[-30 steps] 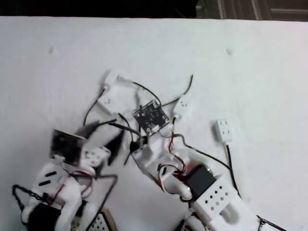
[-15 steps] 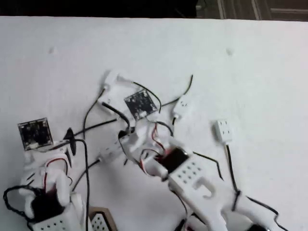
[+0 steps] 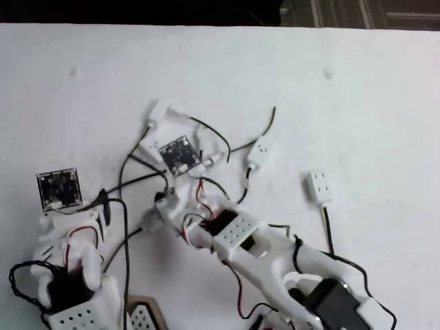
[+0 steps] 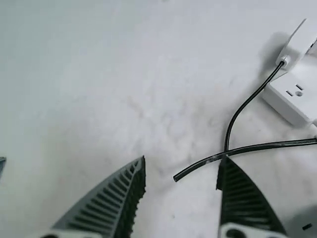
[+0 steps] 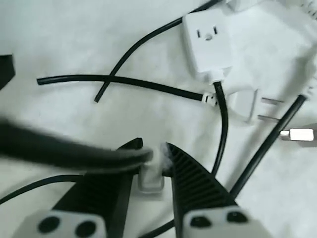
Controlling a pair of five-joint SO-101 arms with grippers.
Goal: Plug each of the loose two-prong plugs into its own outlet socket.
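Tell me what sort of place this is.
Probably a robotics lab bench rather than a home: a white-covered table, two white arms with bare wiring, and loose outlet sockets and a plug on short cut cords, laid out as practice pieces.

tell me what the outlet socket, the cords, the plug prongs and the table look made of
Outlet socket: white moulded plastic, smooth, slightly glossy.
Cords: black rubbery or vinyl sheath, holding soft curves.
Plug prongs: bare metal, silvery glint.
Table: white, matte, faintly creased, probably a cloth or paper cover.
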